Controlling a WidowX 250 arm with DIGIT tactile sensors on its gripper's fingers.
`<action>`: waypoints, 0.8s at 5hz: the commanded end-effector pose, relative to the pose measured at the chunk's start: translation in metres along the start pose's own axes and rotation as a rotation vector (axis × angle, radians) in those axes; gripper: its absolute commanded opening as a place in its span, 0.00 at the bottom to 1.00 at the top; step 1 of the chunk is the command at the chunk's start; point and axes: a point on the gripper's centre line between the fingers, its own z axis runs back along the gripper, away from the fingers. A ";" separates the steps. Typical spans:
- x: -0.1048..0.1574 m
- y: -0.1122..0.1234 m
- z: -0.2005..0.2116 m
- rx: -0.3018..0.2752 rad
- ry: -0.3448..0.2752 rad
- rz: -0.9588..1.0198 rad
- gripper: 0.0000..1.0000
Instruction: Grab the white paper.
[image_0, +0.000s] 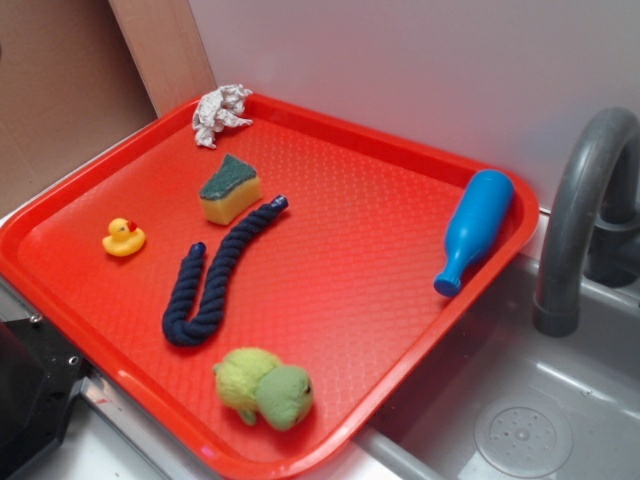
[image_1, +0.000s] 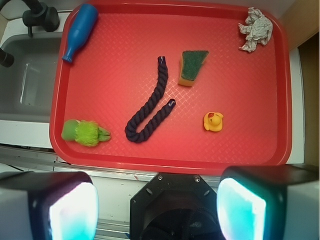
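Wrist view shows the gripper (image_1: 157, 205) spread wide, its 2 fingers (image_1: 67, 207) holding nothing. Far ahead and to its right, the white paper (image_1: 256, 30) lies crumpled in the red tray's (image_1: 280, 150) corner, well apart from the fingers.

Black two-fingered tool (image_1: 157, 202) points downward, its teal-padded fingers (image_1: 72, 210) spread wide apart at the wrist view's lower edge, gripping nothing.

Even, bright light with soft shadows; the gripper (image_1: 159, 200) fingers (image_1: 70, 207) sit blurred, glowing in the wrist view.
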 end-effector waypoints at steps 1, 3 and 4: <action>0.000 0.000 0.000 0.000 0.000 0.000 1.00; 0.050 0.020 -0.040 0.046 -0.084 0.155 1.00; 0.078 0.036 -0.064 0.092 -0.139 0.284 1.00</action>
